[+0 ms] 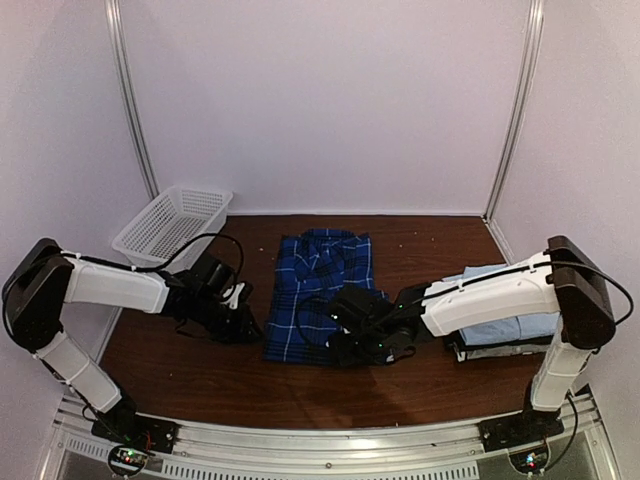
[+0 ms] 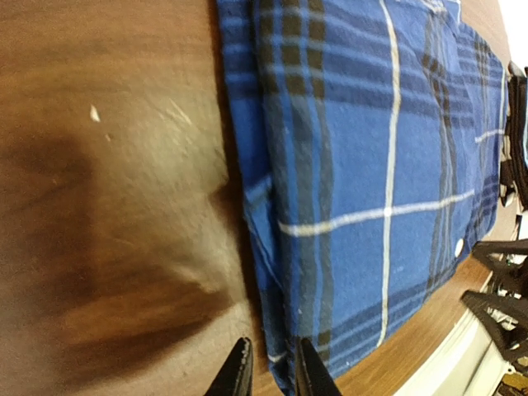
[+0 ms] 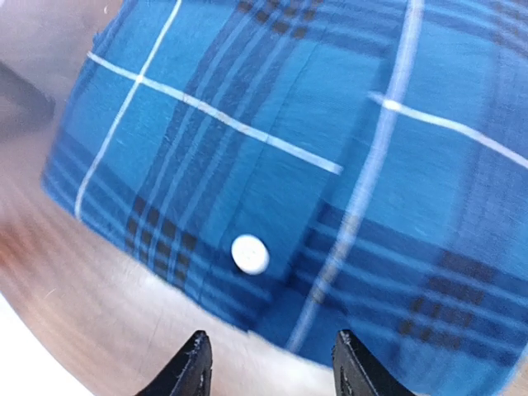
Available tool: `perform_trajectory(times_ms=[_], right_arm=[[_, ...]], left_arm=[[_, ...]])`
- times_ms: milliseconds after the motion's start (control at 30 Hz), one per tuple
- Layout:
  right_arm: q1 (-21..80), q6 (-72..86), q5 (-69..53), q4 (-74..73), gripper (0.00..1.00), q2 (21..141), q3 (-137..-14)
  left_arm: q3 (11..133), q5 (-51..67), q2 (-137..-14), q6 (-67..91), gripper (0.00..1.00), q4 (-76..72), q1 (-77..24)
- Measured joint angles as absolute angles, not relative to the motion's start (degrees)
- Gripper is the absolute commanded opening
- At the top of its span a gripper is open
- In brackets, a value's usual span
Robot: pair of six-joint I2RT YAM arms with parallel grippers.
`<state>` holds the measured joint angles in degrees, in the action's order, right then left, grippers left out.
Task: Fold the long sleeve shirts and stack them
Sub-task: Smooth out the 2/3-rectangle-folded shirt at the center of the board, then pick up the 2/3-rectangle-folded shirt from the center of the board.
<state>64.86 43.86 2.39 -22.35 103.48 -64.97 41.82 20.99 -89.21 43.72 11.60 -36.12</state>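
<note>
Two arms reach in over a dark brown wood-grain bench [image 1: 190,375], closed in on three sides by pale, plain walls [image 1: 330,100]. Metal posts [image 1: 131,100] stand at both far corners, and a slotted metal rail [image 1: 330,441] runs along the near edge. The bench top shows fine scratches and one white speck [image 2: 95,113].

Plaid shirt [image 1: 322,292]: lies flat at bench centre, collar toward the far wall, folded to a narrow panel. Blue with black bands and thin white lines.

Stack [image 1: 528,328]: at bench right, partly hidden under the right arm. A light blue shirt is on top, with darker and grey folded layers [image 1: 490,351] beneath.

Basket [image 1: 172,226]: white lattice, in the far left corner against the wall, well apart from the shirts.

Left tool [image 2: 272,375]: low at the plaid shirt's near left edge. The fingers are close together with only a narrow gap. The hem shows in that gap, but I cannot tell whether they touch it. The tool's shadow falls on bare wood beside the cloth.

Right tool [image 3: 268,363]: over the shirt's near right part. The fingers are spread wide with nothing between them. A white button [image 3: 249,254] sits on the cloth just beyond the tips, near the edge where cloth meets wood. This wrist view is motion-blurred.
</note>
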Motion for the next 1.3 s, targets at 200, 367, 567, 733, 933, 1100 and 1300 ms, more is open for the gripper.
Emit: perform_trajectory(times_ms=[200,367,567,733,933,1100,1300], right_arm=[[62.83,44.18,1.89,-21.65,0.49,95.07,-58.87],[58.50,45.39,-0.05,-19.40,0.46,89.60,-50.26],[53.47,46.50,-3.22,-16.95,0.43,84.88,-41.67],[51.94,47.07,-6.09,-13.30,0.39,84.47,-38.54],[51.44,47.97,-8.51,-9.93,0.37,84.49,-36.69],[51.37,48.27,-9.58,-7.84,0.35,84.82,-35.99],[51.37,48.49,-10.22,-5.54,0.32,85.25,-35.31]], left_arm=[[40.58,22.15,-88.51,44.01,0.20,11.51,-38.11],[38.96,22.33,-88.49,44.75,0.21,11.55,-38.48],[38.35,23.11,-88.49,45.50,0.21,11.20,-38.83],[38.33,23.64,-88.51,45.84,0.21,10.50,-39.44],[37.91,23.62,-88.73,46.44,0.21,10.17,-39.90],[37.76,23.62,-89.56,47.07,0.21,9.45,-40.38],[37.60,23.64,-89.84,47.66,0.21,8.54,-41.06]])
